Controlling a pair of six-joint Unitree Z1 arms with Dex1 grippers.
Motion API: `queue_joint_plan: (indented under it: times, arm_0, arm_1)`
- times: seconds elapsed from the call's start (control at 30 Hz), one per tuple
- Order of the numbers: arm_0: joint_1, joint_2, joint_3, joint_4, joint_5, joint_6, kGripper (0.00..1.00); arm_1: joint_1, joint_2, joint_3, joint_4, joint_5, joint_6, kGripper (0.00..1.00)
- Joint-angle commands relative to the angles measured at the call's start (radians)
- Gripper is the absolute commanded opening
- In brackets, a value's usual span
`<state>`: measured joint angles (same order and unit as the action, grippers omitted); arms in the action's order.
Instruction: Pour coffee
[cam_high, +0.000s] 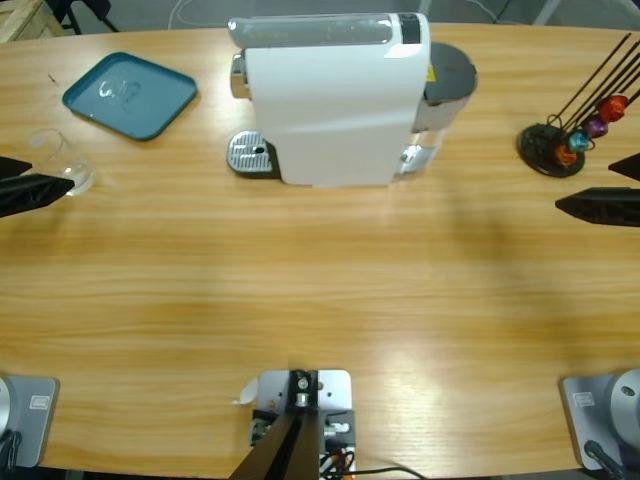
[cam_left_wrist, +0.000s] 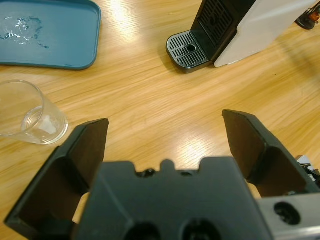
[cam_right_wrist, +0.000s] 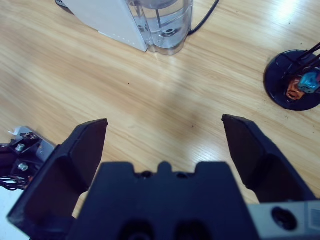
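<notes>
We judge the task is at its beginning: both claws stand wide apart and hold nothing, the left claw (cam_left_wrist: 165, 145) near the clear glass (cam_left_wrist: 27, 112) at 9 o'clock, where any coffee is too faint to tell. Next we must close on that glass; the table (cam_high: 320, 290) offers free room, but its edge is near.
</notes>
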<state>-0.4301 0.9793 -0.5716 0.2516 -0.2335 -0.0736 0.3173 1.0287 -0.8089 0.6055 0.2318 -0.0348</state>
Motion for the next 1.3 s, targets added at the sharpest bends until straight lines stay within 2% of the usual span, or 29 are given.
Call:
queue_joint_plan:
  times: [0.03,0.3,0.37,0.43,0.53,0.63,0.8,1.1,1.3]
  arm_0:
    - [0.008,-0.007,0.011,-0.006,-0.001,-0.012,0.968]
    - [0.01,-0.002,0.003,-0.016,-0.01,-0.052,0.968]
    - [0.033,0.044,-0.069,-0.017,-0.025,-0.089,0.966]
    - [0.077,0.163,-0.207,-0.017,-0.071,-0.155,0.972]
    - [0.091,0.326,-0.374,-0.017,-0.127,-0.243,1.0]
    - [0.086,0.473,-0.457,-0.02,-0.233,-0.299,0.994]
    - [0.033,0.579,-0.47,-0.041,-0.239,-0.357,0.996]
    - [-0.082,0.717,-0.519,-0.205,-0.251,-0.483,0.993]
    - [-0.099,0.754,-0.525,-0.295,-0.303,-0.556,0.987]
  arm_1:
    - [0.009,0.001,0.005,0.002,0.008,0.008,1.0]
    - [0.009,-0.001,0.001,0.006,0.006,0.009,1.0]
    - [0.01,-0.005,0.0,0.01,0.006,0.009,1.0]
    - [0.011,0.006,0.002,0.008,0.006,0.009,1.0]
    - [0.011,0.012,0.002,0.005,0.006,0.009,1.0]
    - [0.011,0.004,0.005,0.005,0.006,0.009,1.0]
    - [0.011,0.004,0.005,0.005,0.006,0.009,1.0]
    - [0.011,0.017,0.002,0.003,0.004,0.009,1.0]
    - [0.011,0.022,0.004,0.002,0.004,0.009,1.0]
